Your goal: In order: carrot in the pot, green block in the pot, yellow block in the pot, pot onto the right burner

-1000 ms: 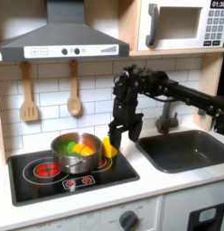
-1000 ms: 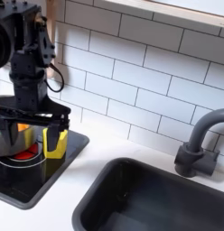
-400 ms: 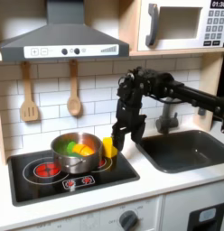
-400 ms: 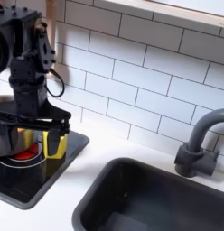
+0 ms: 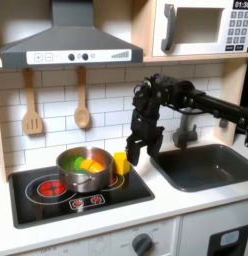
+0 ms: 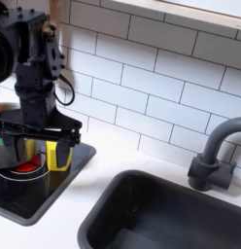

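You see the round shiny steel pot (image 5: 84, 168) standing on the black cooktop (image 5: 56, 203), near its middle and toward the back edge; inside it lie the small bright green toy cube (image 5: 76, 165) and the small orange toy carrot (image 5: 90, 165), side by side. The small yellow toy block (image 5: 121, 162) stands upright on the cooktop, just beside the pot, near the cooktop's back corner on the first exterior view's right; in the second exterior view the yellow block (image 6: 57, 155) stands near the cooktop's back edge, with the pot (image 6: 10, 148) partly hidden on the second exterior view's left.

The black gripper (image 5: 138, 153) hangs above the cooktop's edge toward the sink; its fingers are spread apart and pinch nothing; in the second exterior view the gripper (image 6: 37, 154) has one finger (image 6: 71, 157) just beside the yellow block; you cannot tell whether it touches.

One red burner ring (image 5: 51, 187) shows at the cooktop's front, on the first exterior view's left. The dark sink (image 5: 207, 165) lies in the white counter (image 5: 186, 200); the grey faucet (image 6: 212, 156) stands behind it. Two wooden utensils (image 5: 82, 100) hang on the tiled wall.
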